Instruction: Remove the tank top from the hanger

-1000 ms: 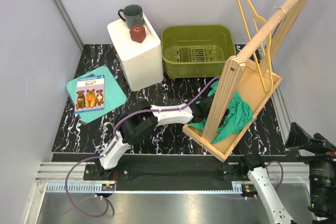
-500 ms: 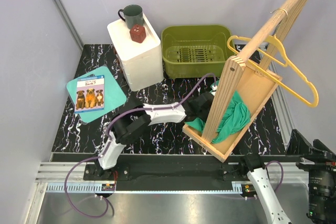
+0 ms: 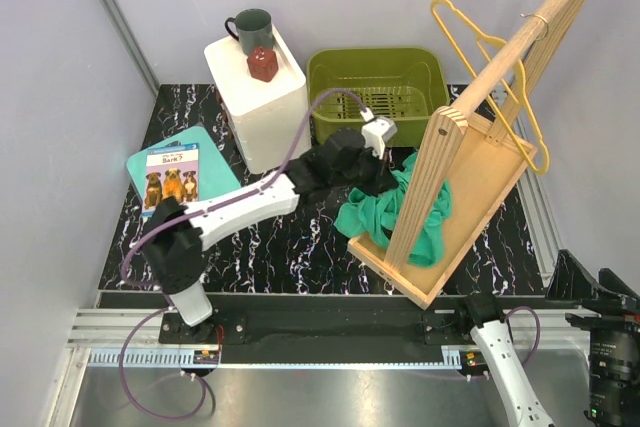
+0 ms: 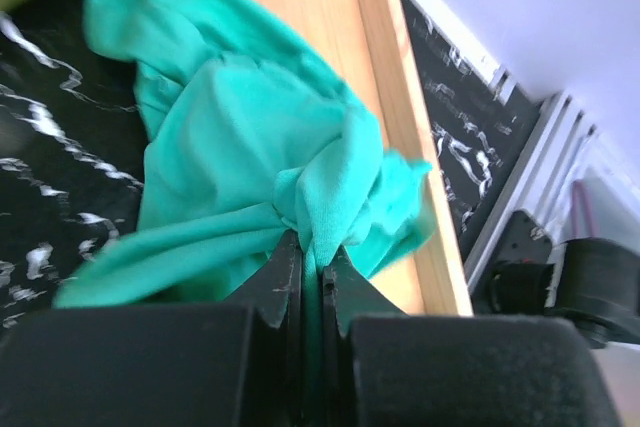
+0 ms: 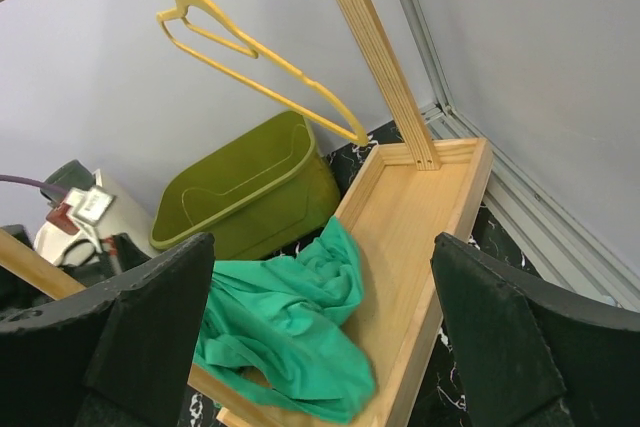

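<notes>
Removal looks done: the tank top (image 3: 385, 212) lies bunched at frame centre, clear of the bare hanger (image 3: 490, 67) at upper right, pinched in the closed left tool (image 4: 310, 287); the right tool (image 5: 320, 317) gapes empty.

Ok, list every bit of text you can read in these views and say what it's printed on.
"Bark?": the large word on the cover of the book, above a picture of three dogs; the book lies on the teal mat.
The smaller line above that word is too small to read.
No other legible text, label or number shows in any view.
</notes>
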### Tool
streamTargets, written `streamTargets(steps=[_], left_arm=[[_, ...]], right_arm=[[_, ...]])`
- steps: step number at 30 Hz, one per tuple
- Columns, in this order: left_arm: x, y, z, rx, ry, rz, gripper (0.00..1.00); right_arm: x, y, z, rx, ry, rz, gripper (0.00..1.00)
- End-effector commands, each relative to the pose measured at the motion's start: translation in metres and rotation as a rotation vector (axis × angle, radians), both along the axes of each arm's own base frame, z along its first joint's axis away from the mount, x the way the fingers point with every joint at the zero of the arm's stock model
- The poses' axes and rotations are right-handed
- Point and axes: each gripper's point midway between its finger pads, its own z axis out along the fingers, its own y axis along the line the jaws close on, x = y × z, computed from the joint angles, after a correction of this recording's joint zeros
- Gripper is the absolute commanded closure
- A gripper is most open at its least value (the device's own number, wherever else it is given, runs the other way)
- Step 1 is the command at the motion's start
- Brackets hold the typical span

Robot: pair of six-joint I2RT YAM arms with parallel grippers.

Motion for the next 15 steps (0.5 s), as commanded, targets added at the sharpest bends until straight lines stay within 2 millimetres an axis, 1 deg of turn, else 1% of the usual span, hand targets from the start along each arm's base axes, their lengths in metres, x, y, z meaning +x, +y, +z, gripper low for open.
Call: streamTargets(steps=[1, 2, 3, 4, 5, 6, 7, 8, 9, 10, 11, 12, 13, 14, 15], left_arm=[[0.015, 0.032, 0.076, -0.122, -0.097, 0.076, 1.0], [0.021, 0.037, 0.088, -0.14, -0.118, 0.097, 1.0], [0.033, 0.047, 0.098, -0.154, -0.134, 0.127, 1.0], [0.04, 0.053, 0.109, -0.171, -0.15, 0.144, 1.0], [0.044, 0.057, 0.129, -0.204, -0.174, 0.147, 1.0], [0.057, 0.067, 0.139, -0.22, -0.183, 0.177, 1.0], [0.062, 0.071, 0.15, -0.237, -0.195, 0.185, 1.0], [0.068, 0.074, 0.17, -0.27, -0.22, 0.189, 1.0], [0.079, 0.082, 0.179, -0.279, -0.236, 0.212, 1.0], [0.084, 0.085, 0.19, -0.296, -0.25, 0.222, 1.0], [0.091, 0.086, 0.208, -0.322, -0.277, 0.22, 1.0], [0.1, 0.092, 0.217, -0.337, -0.291, 0.237, 1.0], [0.104, 0.093, 0.226, -0.349, -0.305, 0.239, 1.0], [0.106, 0.095, 0.251, -0.384, -0.346, 0.238, 1.0], [0.117, 0.095, 0.251, -0.38, -0.355, 0.247, 1.0]], right_arm=[[-0.005, -0.003, 0.012, 0.001, -0.047, -0.005, 0.03], [-0.005, -0.003, 0.012, 0.002, -0.05, -0.005, 0.03], [-0.005, -0.003, 0.012, 0.001, -0.047, -0.005, 0.03], [-0.005, -0.003, 0.012, 0.002, -0.05, -0.002, 0.03], [-0.003, -0.002, 0.011, 0.001, -0.046, -0.001, 0.03], [-0.002, -0.002, 0.011, -0.001, -0.044, -0.003, 0.03], [-0.002, -0.002, 0.012, -0.004, -0.045, -0.002, 0.03], [-0.002, -0.002, 0.011, -0.006, -0.043, -0.003, 0.03], [-0.003, -0.003, 0.012, -0.006, -0.047, -0.007, 0.03], [-0.002, -0.003, 0.012, -0.011, -0.042, -0.011, 0.03], [-0.003, -0.004, 0.013, -0.011, -0.048, -0.014, 0.03], [-0.002, -0.004, 0.014, -0.014, -0.045, -0.015, 0.03], [-0.002, -0.005, 0.014, -0.017, -0.045, -0.019, 0.03], [-0.002, -0.005, 0.016, -0.019, -0.049, -0.018, 0.03], [-0.002, -0.005, 0.017, -0.02, -0.052, -0.02, 0.03]])
